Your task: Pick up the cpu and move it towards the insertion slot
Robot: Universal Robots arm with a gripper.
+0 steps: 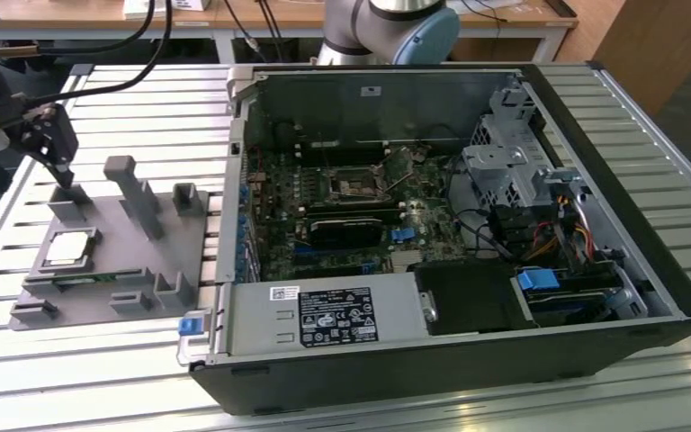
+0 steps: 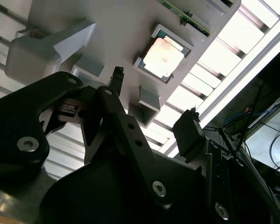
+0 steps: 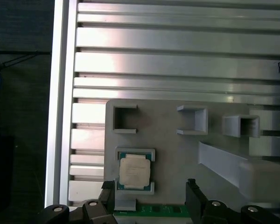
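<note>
The cpu (image 1: 69, 247) is a silvery square chip lying flat in a recess of the grey fixture (image 1: 118, 243) at the exterior view's left. My gripper (image 1: 62, 176) hangs above the fixture's far end, a little beyond the cpu and apart from it. In both wrist views the cpu (image 3: 134, 171) (image 2: 163, 57) lies below my open gripper (image 3: 149, 185) (image 2: 154, 98), whose black fingertips (image 3: 191, 184) stand wide apart with nothing held. The insertion slot (image 1: 355, 186) sits on the motherboard inside the open computer case.
The black computer case (image 1: 633, 270) fills the middle and the exterior view's right, on a ribbed aluminium table (image 1: 105, 378). Upright grey posts (image 1: 130, 184) rise from the fixture near the cpu. A green memory stick (image 1: 87, 281) lies in the fixture beside the chip.
</note>
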